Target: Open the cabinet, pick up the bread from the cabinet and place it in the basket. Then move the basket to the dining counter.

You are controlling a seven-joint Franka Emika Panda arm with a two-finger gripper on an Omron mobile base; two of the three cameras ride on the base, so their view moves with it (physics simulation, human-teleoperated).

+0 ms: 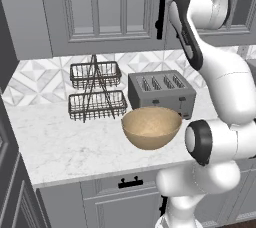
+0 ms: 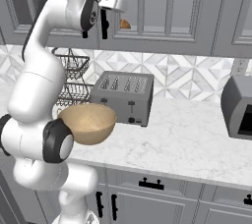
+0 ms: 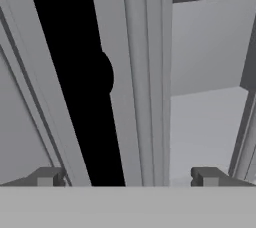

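Grey cabinet [image 3: 145,72] fills the background; its black handle [image 3: 85,82] stands between the wide-open, empty gripper [image 3: 127,177], seemingly untouched.

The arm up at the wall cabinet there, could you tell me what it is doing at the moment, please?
The white arm has its gripper raised to the cabinet, fingers spread wide around the long black handle without holding anything. In the hand view, the door's glass pane shows the grey shelf inside. The bread shows as a small golden spot at the cabinet. The tan basket sits on the marble worktop in front of the toaster, beside the wire rack.
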